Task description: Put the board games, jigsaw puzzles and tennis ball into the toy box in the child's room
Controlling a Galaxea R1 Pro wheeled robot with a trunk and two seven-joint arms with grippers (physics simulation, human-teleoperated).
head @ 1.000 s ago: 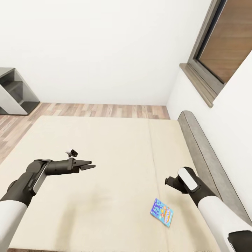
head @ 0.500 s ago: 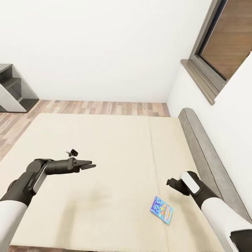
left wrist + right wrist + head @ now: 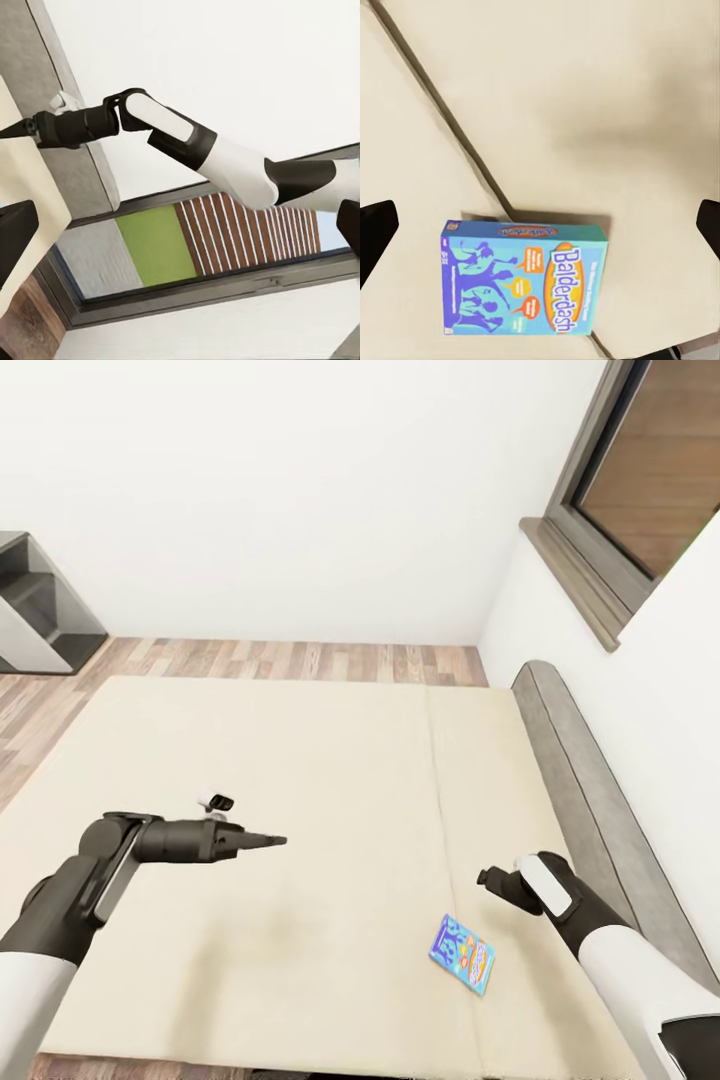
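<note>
1. One small blue rectangular printed cardboard board game box (image 3: 462, 954) lying flat on the plain beige mattress of the large low bed (image 3: 300, 780), in the lower right of the head view, its long axis running diagonally from upper left to lower right there.
2. In the right wrist view, the same box (image 3: 523, 277) seen face up, resting across a dark seam in the mattress; title "Balderdash" readable in white on an orange oval, with orange speech bubbles and purple figures beside it. Smaller print too fine to read.
3. One grey padded headboard (image 3: 590, 800) along the right edge of the bed in the head view, next to a white wall with one brown-framed window (image 3: 640, 490) at upper right.
4. Right gripper (image 3: 492, 880) hovering above the mattress, just up and right of the box in the head view, not touching it; in the right wrist view, dark fingertips (image 3: 375, 225) at opposite frame edges, spread wide apart with the box between and below them.
5. Left gripper (image 3: 270, 841) at centre left of the head view, extended over the mattress well apart from the box, fingers spread wide apart, seen edge-on.
6. Wood-plank floor (image 3: 300, 658) beyond the bed; one grey stepped shelf unit (image 3: 35, 615) at the far left edge.
</note>
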